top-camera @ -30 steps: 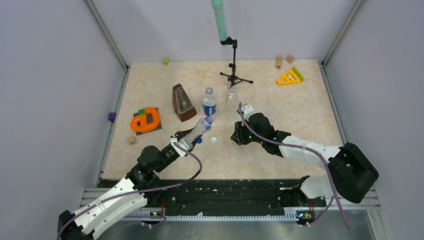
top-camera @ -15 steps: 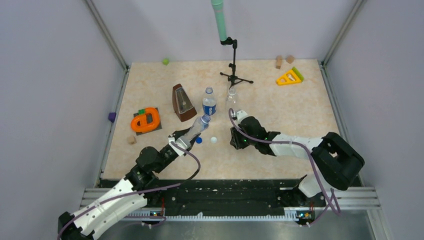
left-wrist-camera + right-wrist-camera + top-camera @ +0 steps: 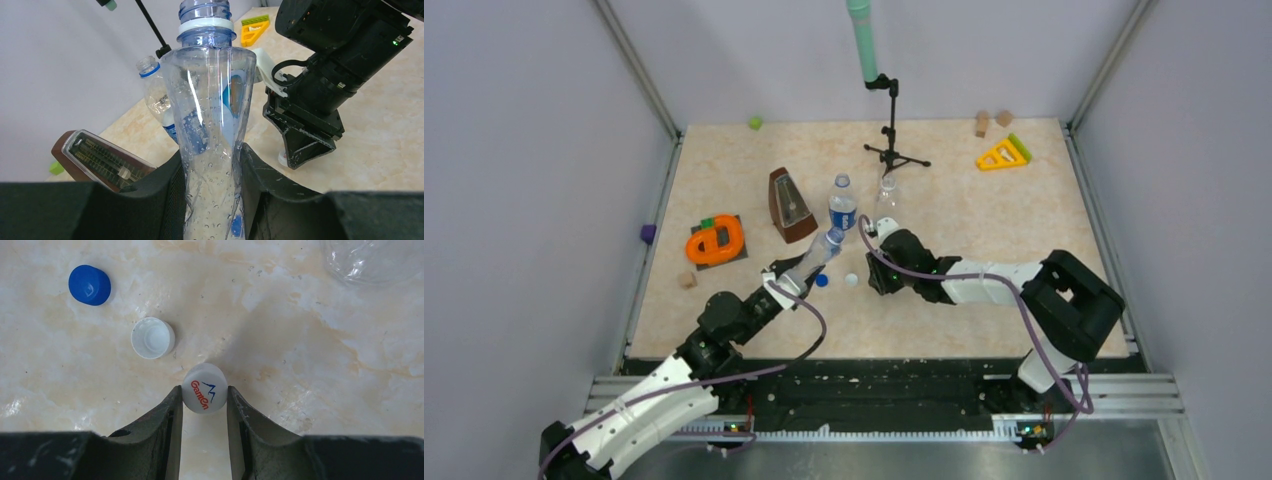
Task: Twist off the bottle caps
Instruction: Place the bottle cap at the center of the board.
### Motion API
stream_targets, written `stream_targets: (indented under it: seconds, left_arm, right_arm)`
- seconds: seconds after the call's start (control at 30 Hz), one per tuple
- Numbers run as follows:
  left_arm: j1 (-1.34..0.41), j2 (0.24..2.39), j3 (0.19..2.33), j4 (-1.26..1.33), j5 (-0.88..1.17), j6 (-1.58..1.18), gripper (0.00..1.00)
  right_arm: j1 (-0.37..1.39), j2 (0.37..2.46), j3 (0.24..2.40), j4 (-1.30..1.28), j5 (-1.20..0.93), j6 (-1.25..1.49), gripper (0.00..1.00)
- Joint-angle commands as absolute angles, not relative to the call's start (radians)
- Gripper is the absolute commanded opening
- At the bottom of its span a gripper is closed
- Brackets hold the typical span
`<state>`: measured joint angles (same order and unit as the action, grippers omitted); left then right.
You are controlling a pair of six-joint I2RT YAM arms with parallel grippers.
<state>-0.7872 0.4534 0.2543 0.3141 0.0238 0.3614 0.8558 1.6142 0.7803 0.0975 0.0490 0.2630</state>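
Note:
My left gripper (image 3: pixel 796 278) is shut on the bluish bottle (image 3: pixel 817 259) and holds it tilted; in the left wrist view the gripper (image 3: pixel 210 160) squeezes its waist (image 3: pixel 210 115), and the neck (image 3: pixel 205 7) is open. My right gripper (image 3: pixel 871 278) is low over the table, shut on a white cap (image 3: pixel 205 388) printed "Ganten". A dark blue cap (image 3: pixel 89 285) and an upturned white cap (image 3: pixel 152 337) lie on the table just beyond it. The blue-and-white labelled bottle (image 3: pixel 842 205) and the plain clear bottle (image 3: pixel 885 200) stand upright behind.
A brown metronome (image 3: pixel 789 205) stands left of the bottles, an orange toy (image 3: pixel 715 241) further left. A microphone stand (image 3: pixel 892 130) is at the back, a yellow triangle (image 3: pixel 1002 154) and wooden blocks (image 3: pixel 981 123) at the back right. A small wooden block (image 3: pixel 687 280) lies near the left arm.
My right gripper has moved left, closer to the caps on the table and to the held bottle. The left arm and its bottle have barely moved.

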Motion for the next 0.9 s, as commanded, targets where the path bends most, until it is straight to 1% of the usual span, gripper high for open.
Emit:
stream_targets:
  seconds: [0.0,0.13,0.23,0.3,0.4,0.47,0.7,0.87]
  left_arm:
    - [-0.787,0.439,0.263,0.354,-0.006,0.359,0.00]
    - [-0.787,0.444,0.264,0.359,-0.025,0.359,0.00]
    - [-0.787,0.450,0.265,0.366,-0.020,0.359,0.00]
    - [-0.787,0.455,0.266,0.365,-0.020,0.359,0.00]
    - [-0.787,0.455,0.267,0.359,-0.017,0.355,0.00]
    - [-0.787,0.456,0.265,0.359,-0.016,0.351,0.00]
    - [-0.787,0.460,0.263,0.346,-0.005,0.353,0.00]
    - [-0.787,0.478,0.263,0.340,-0.006,0.358,0.00]
  right_arm:
    - [0.865,1.614,0.822,0.097,0.066,0.248,0.24]
    - [0.866,1.645,0.868,0.010,0.081,0.254,0.25]
    - [0.865,1.661,0.887,-0.040,0.076,0.261,0.27]
    - [0.865,1.649,0.880,-0.034,0.072,0.262,0.38]
    - [0.866,1.614,0.862,-0.016,0.055,0.267,0.41]
    - [0.865,1.585,0.848,-0.007,0.066,0.277,0.57]
    - [0.865,1.406,0.789,0.046,0.078,0.313,0.59]
    - [0.865,1.180,0.715,0.093,0.093,0.360,0.59]
